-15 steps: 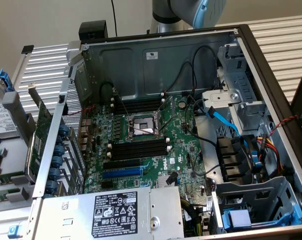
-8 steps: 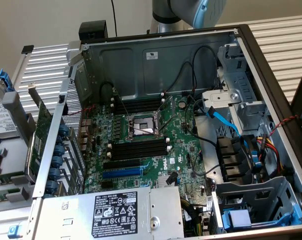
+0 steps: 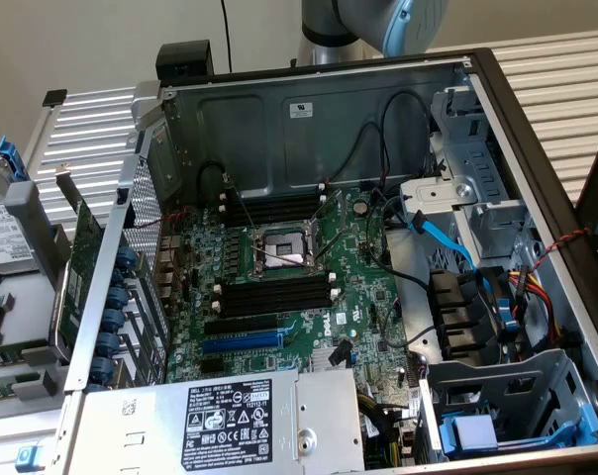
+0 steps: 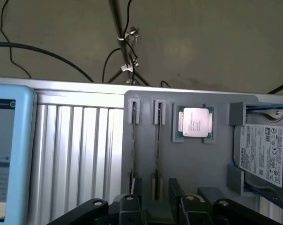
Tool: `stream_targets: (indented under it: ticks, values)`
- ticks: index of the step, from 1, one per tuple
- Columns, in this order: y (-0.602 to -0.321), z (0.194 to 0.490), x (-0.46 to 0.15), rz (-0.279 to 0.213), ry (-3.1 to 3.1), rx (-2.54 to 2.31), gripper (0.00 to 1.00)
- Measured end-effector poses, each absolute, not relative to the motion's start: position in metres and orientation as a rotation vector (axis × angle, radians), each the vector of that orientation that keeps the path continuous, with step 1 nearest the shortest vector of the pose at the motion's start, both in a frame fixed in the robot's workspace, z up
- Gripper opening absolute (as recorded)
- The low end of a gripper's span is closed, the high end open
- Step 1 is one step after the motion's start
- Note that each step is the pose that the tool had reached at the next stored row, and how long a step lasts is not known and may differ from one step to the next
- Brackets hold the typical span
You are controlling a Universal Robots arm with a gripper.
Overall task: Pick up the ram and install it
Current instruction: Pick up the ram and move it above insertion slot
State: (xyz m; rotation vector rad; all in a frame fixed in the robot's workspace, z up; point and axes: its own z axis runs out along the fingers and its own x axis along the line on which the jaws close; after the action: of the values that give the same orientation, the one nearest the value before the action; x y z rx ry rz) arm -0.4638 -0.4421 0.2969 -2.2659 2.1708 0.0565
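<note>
The claw (image 4: 159,208) hangs over a grey tray (image 4: 202,164) with its jaws apart, holding nothing; two black fingers (image 4: 130,208) show with a gap between them. The ram (image 4: 158,150) stands on edge in a groove of the tray, seen as a thin dark line, with its near end in the gap between the fingers; whether a finger touches it, I cannot tell. Its long axis runs straight away from the claw toward the tray's far rim, where a small clip holds its far end. A second stick (image 4: 133,150) stands in the next groove, parallel and just beside it, in line with one finger. On the ram's other side a square chip (image 4: 195,123) sits in its own pocket, and past that a drive (image 4: 263,150) lies flat with its label up. Beyond the second stick the tray gives way to a ribbed metal counter (image 4: 76,150), and a blue-framed screen (image 4: 5,154) lies at its edge. Cables (image 4: 48,54) trail over the floor beyond.

In the exterior view the arm (image 3: 378,20) rises behind an open case (image 3: 537,148). On the board inside, long black slots (image 3: 274,292) with white end clips lie on both sides of the socket (image 3: 282,247); thin metal levers stand open around and over the socket, and a power supply (image 3: 230,416) fills the case's near corner.
</note>
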Motion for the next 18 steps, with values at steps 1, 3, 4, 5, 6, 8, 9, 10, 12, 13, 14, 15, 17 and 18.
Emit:
stream_targets:
  ticks: [1, 3, 4, 5, 6, 8, 9, 10, 12, 13, 14, 15, 17, 18]
  values:
    - [-0.442, 0.295, -0.464, 0.056, 2.173, -2.264, 0.36]
    - [-0.444, 0.291, -0.464, 0.056, 2.177, -2.259, 0.36]
    - [-0.445, 0.290, -0.464, 0.056, 2.179, -2.257, 0.36]
    - [-0.446, 0.288, -0.464, 0.055, 2.181, -2.254, 0.36]
    - [-0.447, 0.286, -0.464, 0.055, 2.183, -2.252, 0.36]
    - [-0.449, 0.282, -0.464, 0.054, 2.186, -2.249, 0.36]
    - [-0.450, 0.281, -0.464, 0.054, 2.188, -2.247, 0.36]
    - [-0.450, 0.279, -0.464, 0.054, 2.190, -2.245, 0.36]
    - [-0.451, 0.275, -0.464, 0.054, 2.194, -2.241, 0.36]
    - [-0.452, 0.273, -0.464, 0.054, 2.196, -2.239, 0.36]
    - [-0.452, 0.271, -0.464, 0.054, 2.197, -2.238, 0.36]
    - [-0.453, 0.270, -0.463, 0.054, 2.199, -2.236, 0.36]
    - [-0.453, 0.266, -0.463, 0.054, 2.201, -2.234, 0.36]
    - [-0.454, 0.264, -0.462, 0.054, 2.203, -2.232, 0.36]
